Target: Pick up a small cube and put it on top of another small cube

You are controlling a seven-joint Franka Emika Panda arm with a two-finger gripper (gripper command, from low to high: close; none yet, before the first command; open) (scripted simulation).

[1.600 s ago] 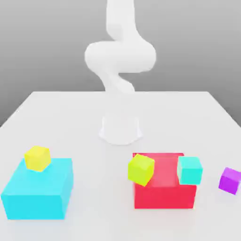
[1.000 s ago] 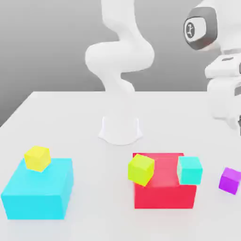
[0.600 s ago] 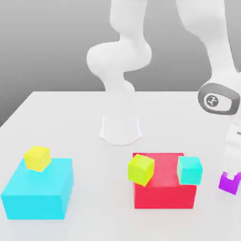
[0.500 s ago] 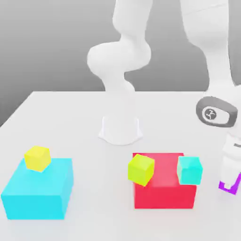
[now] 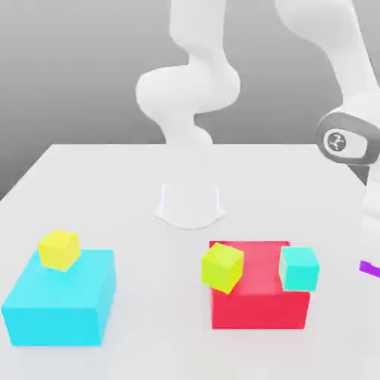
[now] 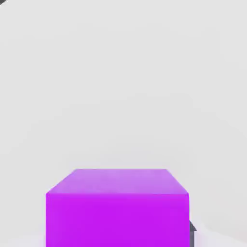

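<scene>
The small cube is purple; a sliver of it hangs at the exterior view's right edge, off the white table. My gripper is there under the white wrist, shut on the small cube. In the hand view the small cube looms close between the fingers, with pale table surface beyond it. A small cyan cube sits on the right side of the big red block. A yellow-green cube leans at the red block's left corner.
A big cyan block stands at the front on the exterior view's left, with a yellow cube on top. The arm's white base is at the table's middle back.
The arm swung in over the purple cube, came down around it and shut. The cube has since risen a little and shifted toward the exterior view's right edge.
</scene>
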